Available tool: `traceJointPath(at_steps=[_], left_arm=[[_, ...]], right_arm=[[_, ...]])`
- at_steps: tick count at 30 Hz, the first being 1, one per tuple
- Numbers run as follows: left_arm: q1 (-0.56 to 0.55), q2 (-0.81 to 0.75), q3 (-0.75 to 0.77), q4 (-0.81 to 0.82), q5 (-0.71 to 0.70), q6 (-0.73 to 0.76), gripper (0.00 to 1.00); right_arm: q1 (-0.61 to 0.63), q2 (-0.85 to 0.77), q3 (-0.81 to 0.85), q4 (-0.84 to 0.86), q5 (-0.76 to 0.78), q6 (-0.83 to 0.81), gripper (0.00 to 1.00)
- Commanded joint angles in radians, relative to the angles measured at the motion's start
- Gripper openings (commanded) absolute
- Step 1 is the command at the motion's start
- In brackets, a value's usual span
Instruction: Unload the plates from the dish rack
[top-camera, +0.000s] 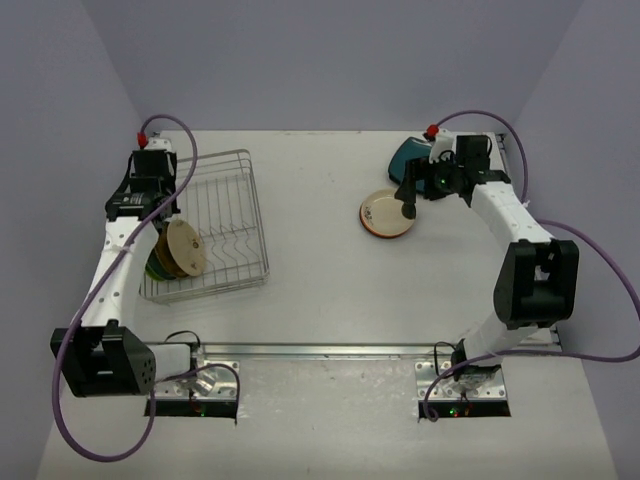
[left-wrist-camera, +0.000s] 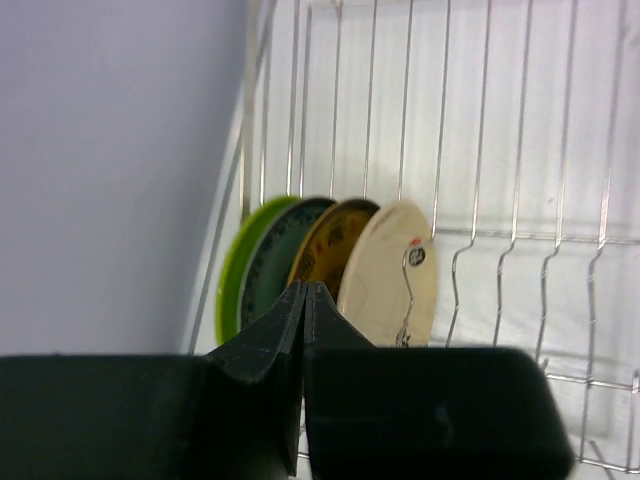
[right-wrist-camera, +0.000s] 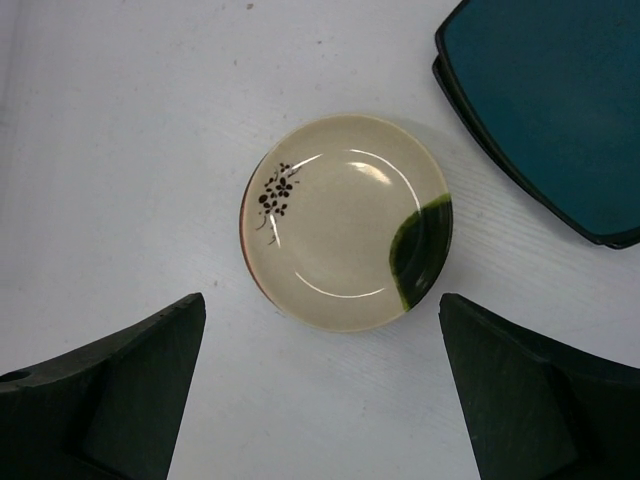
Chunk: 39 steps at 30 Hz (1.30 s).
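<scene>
Left end effector (left-wrist-camera: 305, 292), fingers pressed shut on nothing, hangs over the rack (top-camera: 235, 195) on the 9 o'clock side of the counter (top-camera: 320, 290); in its wrist view the closed tips point at four plates standing on edge in the rack's near-left corner, just beyond the tips; from 9 to 3 o'clock they are green, dark, yellow and a cream plate (left-wrist-camera: 388, 285), the cream one outermost with a divider wire across its face; seen from above, the row lies at 6 o'clock from this end effector, close by, each rim running roughly 12 to 6 o'clock, so a pinch would likely need the fingers to open first and straddle one rim across that line; right end effector (right-wrist-camera: 318, 335) is spread wide and empty above a round plate (right-wrist-camera: 345, 222) lying flat on the counter at 2 o'clock, beside teal plates (right-wrist-camera: 560, 95), well apart from the rack; the left arm is plainly nearer to the four in the rack.
</scene>
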Motion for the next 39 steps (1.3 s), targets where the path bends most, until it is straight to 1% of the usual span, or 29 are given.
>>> traceJointPath(at_steps=[1, 3, 5, 6, 7, 8, 9, 11, 12, 13, 14, 16, 21, 24, 32, 35, 39], left_arm=[[-0.009, -0.104, 0.129, 0.043, 0.035, 0.056, 0.00], [-0.021, -0.128, 0.136, 0.049, 0.079, 0.056, 0.00], [-0.047, -0.124, 0.130, 0.033, 0.064, 0.049, 0.00], [-0.060, -0.115, 0.130, 0.020, 0.038, 0.043, 0.02], [-0.069, -0.102, 0.131, 0.004, 0.009, 0.031, 0.10], [-0.074, -0.087, 0.130, -0.016, -0.015, 0.013, 0.22], [-0.074, -0.081, 0.125, -0.026, -0.020, -0.009, 0.29], [-0.073, -0.078, 0.099, -0.044, -0.014, -0.038, 0.50], [-0.072, -0.078, 0.085, -0.053, -0.007, -0.065, 0.58], [-0.073, -0.075, 0.076, -0.059, -0.003, -0.091, 0.60], [-0.073, -0.075, 0.061, -0.059, -0.003, -0.095, 0.61], [-0.072, -0.068, 0.019, -0.057, -0.003, -0.168, 0.60], [-0.073, -0.010, -0.012, -0.062, -0.029, -0.217, 0.51], [-0.069, 0.022, -0.025, -0.060, -0.034, -0.223, 0.49], [-0.051, 0.094, -0.042, -0.053, -0.108, -0.228, 0.44], [-0.047, 0.105, -0.051, -0.050, -0.131, -0.226, 0.41], [-0.037, 0.126, -0.058, -0.054, -0.146, -0.221, 0.40]], right_arm=[[0.064, -0.082, -0.034, 0.066, -0.015, -0.027, 0.99], [0.084, -0.087, -0.040, 0.075, -0.043, -0.025, 0.99], [0.115, -0.090, -0.034, 0.070, -0.057, -0.018, 0.99], [0.129, -0.089, -0.030, 0.065, -0.063, -0.013, 0.99], [0.145, -0.088, -0.025, 0.061, -0.065, -0.008, 0.99], [0.153, -0.087, -0.020, 0.058, -0.066, -0.004, 0.99], [0.163, -0.088, -0.019, 0.059, -0.068, 0.002, 0.99], [0.171, -0.084, -0.014, 0.058, -0.065, 0.006, 0.99], [0.173, -0.081, -0.011, 0.057, -0.064, 0.007, 0.99], [0.174, -0.078, -0.010, 0.056, -0.062, 0.007, 0.99], [0.174, -0.077, -0.010, 0.056, -0.061, 0.007, 0.99], [0.175, -0.074, -0.010, 0.050, -0.051, 0.004, 0.99], [0.175, -0.078, -0.032, 0.052, -0.037, -0.005, 0.99], [0.174, -0.079, -0.041, 0.055, -0.035, -0.006, 0.99], [0.175, -0.080, -0.050, 0.058, -0.031, -0.014, 0.99], [0.175, -0.078, -0.046, 0.058, -0.032, -0.019, 0.99], [0.175, -0.078, -0.044, 0.058, -0.033, -0.019, 0.99]])
